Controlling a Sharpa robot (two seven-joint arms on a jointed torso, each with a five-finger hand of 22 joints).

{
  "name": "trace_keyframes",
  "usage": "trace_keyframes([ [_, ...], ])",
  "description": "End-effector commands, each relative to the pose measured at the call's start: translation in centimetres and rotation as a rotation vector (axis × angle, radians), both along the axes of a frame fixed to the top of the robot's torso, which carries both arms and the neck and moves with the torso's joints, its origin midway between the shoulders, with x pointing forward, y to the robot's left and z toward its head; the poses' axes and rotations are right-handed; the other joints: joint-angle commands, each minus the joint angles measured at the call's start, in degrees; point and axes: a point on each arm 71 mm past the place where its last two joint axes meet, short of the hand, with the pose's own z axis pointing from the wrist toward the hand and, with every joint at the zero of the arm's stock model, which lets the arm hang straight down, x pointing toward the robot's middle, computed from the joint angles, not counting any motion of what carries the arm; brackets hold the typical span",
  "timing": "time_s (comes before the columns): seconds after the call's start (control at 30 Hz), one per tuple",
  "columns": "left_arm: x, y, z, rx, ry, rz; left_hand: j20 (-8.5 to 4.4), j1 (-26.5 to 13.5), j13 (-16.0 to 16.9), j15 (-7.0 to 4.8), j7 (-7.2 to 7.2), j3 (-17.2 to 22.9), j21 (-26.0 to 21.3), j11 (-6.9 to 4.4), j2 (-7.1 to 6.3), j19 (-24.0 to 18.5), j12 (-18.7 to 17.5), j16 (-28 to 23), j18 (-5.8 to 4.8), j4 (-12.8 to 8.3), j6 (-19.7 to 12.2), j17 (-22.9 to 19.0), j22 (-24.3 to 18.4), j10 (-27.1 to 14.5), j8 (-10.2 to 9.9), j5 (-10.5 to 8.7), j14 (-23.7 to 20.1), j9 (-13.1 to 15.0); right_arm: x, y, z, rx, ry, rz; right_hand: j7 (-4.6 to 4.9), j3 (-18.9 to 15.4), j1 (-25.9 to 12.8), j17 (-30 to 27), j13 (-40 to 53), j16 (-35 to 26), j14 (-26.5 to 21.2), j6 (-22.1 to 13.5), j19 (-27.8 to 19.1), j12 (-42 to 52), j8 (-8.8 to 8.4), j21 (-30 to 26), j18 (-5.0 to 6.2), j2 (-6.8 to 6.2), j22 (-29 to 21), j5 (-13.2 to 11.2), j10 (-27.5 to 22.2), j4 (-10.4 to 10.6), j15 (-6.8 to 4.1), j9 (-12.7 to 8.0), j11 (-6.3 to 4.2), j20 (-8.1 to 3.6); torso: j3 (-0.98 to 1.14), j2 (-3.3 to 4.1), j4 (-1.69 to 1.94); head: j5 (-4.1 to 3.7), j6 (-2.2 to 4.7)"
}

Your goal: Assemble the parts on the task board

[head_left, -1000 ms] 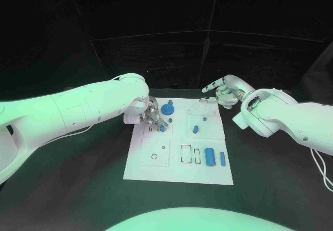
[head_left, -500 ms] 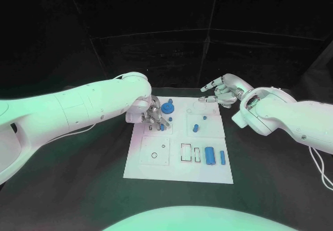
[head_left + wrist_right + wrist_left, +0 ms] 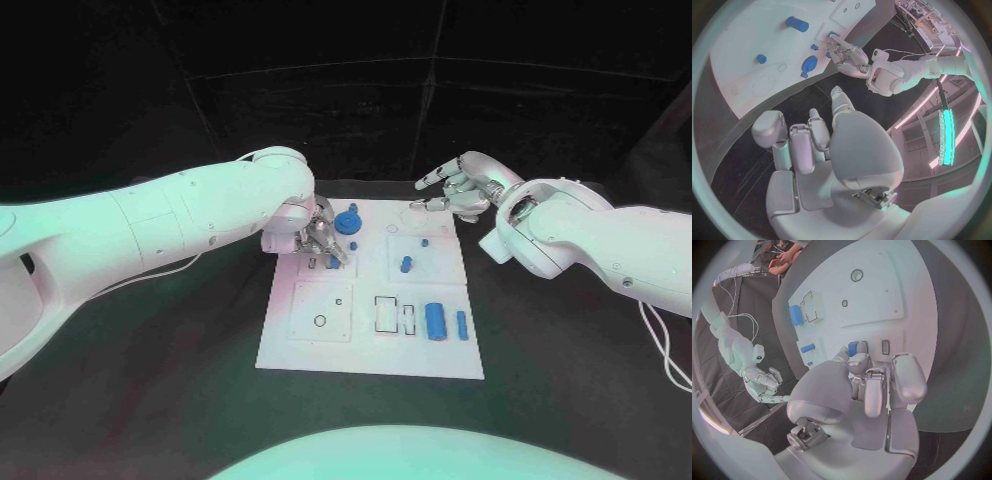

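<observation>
Where the left robot hand [image 3: 320,238] covers the task board [image 3: 368,345], a blue part [image 3: 853,348] barely shows.

Left robot hand [image 3: 873,390] over white task board [image 3: 879,295], fingertips [image 3: 856,360] at a small blue part [image 3: 852,348]

Left hand [image 3: 320,238] sits over board's [image 3: 329,350] far-left corner, fingers down among small blue parts [image 3: 335,262]; blocks your approach from 9 o'clock. Gear [image 3: 348,225] stands just beside it at 1 o'clock. Right hand [image 3: 459,192] hovers off board's far-right corner, at 1 o'clock. Your way in from 6 o'clock: near-left quarter bare; two cylinders [image 3: 437,322] lie near-right.
</observation>
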Motion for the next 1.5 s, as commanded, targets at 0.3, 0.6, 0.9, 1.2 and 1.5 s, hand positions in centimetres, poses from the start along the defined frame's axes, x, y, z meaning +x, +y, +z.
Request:
trace_keyframes([
  [0.3, -0.2, 0.0, 0.1, -0.054, -0.016, -0.005, 0.59, -5.07, -1.88, 0.43, 1.03, 28.80, -0.04, 0.74, -8.35, -0.75, -1.33, 0.01, -0.77, -5.83, -1.10, 14.23, 0.01, -0.58, 0.82, 2.86, 5.64, 1.00, 0.1, 0.2, 0.0, -0.008, 0.007, 0.013, -0.12, -0.25, -0.30, 2.01, 0.05, -0.25, 3.09, 0.43, -0.15, 0.20, 0.24, -0.37, 0.57, 0.29, -0.02, 0.13, 0.08, -0.02, -0.39, 0.07, -0.25, -0.04, 0.00, -0.01, 0.03, -0.08, -0.17],
  [0.6, -0.7, 1.4, 0.5, -0.123, -0.086, 0.045, 0.54, -9.02, -2.42, 0.24, 0.86, 36.20, -0.27, 0.66, -10.62, -0.76, -1.37, 0.01, -0.75, -7.47, -1.28, 14.23, -0.11, -0.20, 2.63, 2.62, 5.64, 2.31, 0.1, 0.1, 0.0, -0.009, 0.007, 0.012, -0.12, -0.25, -0.30, 2.01, 0.05, -0.25, 3.09, 0.43, -0.15, 0.20, 0.24, -0.37, 0.57, 0.29, -0.02, 0.13, 0.08, -0.02, -0.39, 0.07, -0.25, -0.04, 0.04, -0.05, 0.13, -0.16, -0.21],
  [0.9, -1.2, 2.5, 0.6, -0.165, -0.130, 0.083, 0.40, -9.93, -2.41, 0.10, 0.70, 38.12, -0.34, 0.51, -11.25, -0.71, -1.22, 0.02, -0.74, -8.19, -1.26, 14.24, -0.11, 0.10, 3.35, 2.59, 5.64, 2.80, 0.1, -0.1, 0.0, -0.010, 0.006, 0.010, -0.13, -0.39, -0.40, 2.01, 0.01, -0.26, 3.10, 0.45, -0.14, 0.17, 0.26, -0.41, 0.57, 0.31, -0.06, 0.17, 0.07, 0.10, -0.40, 0.07, -0.26, -0.05, 0.04, -0.06, 0.20, -0.08, -0.38],
  [1.2, -1.2, 2.6, 0.2, -0.145, -0.118, 0.094, 0.37, -10.16, -2.47, 0.07, 0.68, 38.64, -0.31, 0.47, -11.41, -0.67, -1.24, 0.03, -0.76, -8.40, -1.28, 14.25, -0.04, 0.15, 3.53, 2.58, 5.65, 2.93, 0.1, 0.0, 0.0, -0.010, 0.007, 0.011, -0.13, -0.41, -0.41, 2.01, 0.00, -0.26, 3.10, 0.45, -0.14, 0.16, 0.26, -0.41, 0.57, 0.32, -0.06, 0.17, 0.06, 0.11, -0.40, 0.07, -0.26, -0.05, 0.05, 0.00, -0.08, 0.22, -0.46],
  [1.5, -1.0, 2.5, -0.3, -0.099, -0.098, 0.087, 0.36, -10.39, -2.62, 0.07, 0.70, 38.90, -0.33, 0.49, -11.39, -0.66, -1.34, 0.01, -0.76, -8.37, -1.32, 14.20, -0.05, 0.10, 3.62, 2.56, 5.64, 3.00, -0.2, 0.4, 0.1, -0.015, -0.001, 0.026, -0.13, -0.48, -0.50, 1.94, -0.02, -0.31, 3.09, 0.46, -0.16, 0.15, 0.27, -0.44, 0.58, 0.36, -0.12, 0.18, 0.05, 0.21, -0.40, 0.06, -0.26, -0.06, 0.02, 0.05, -0.01, 0.40, -0.56],
])
